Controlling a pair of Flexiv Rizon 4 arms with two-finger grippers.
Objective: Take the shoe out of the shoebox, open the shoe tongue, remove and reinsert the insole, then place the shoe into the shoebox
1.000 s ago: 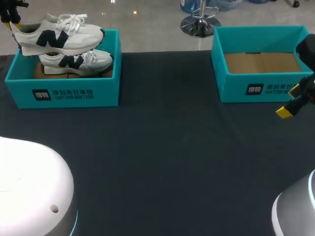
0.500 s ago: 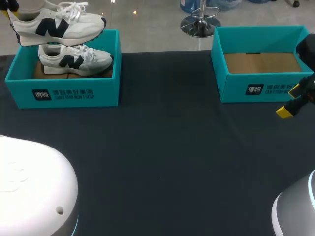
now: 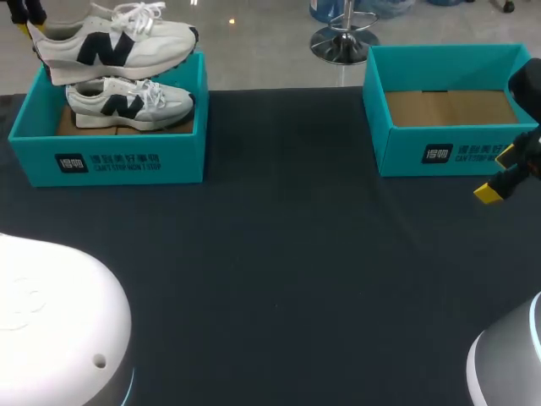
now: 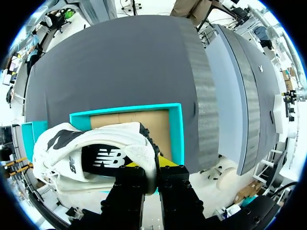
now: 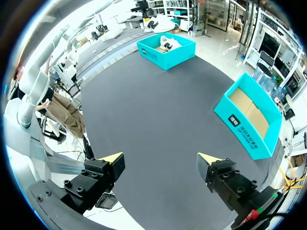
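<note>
One shoe (image 3: pixel 127 103) inside left shoebox (image 3: pixel 110 161)

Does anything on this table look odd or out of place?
Only one thing: a white shoe hangs in the air over the left shoebox, pinched at its heel by the left gripper, while its mate lies in the box. The right shoebox holds nothing. Nothing looks spilled or damaged.

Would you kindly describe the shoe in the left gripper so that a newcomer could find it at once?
On the dark table, find the teal shoebox at the far left. A white shoe with a dark side logo hangs above it, gripped at the heel by the left gripper. Its twin lies inside the box; this one is in the air.
</note>
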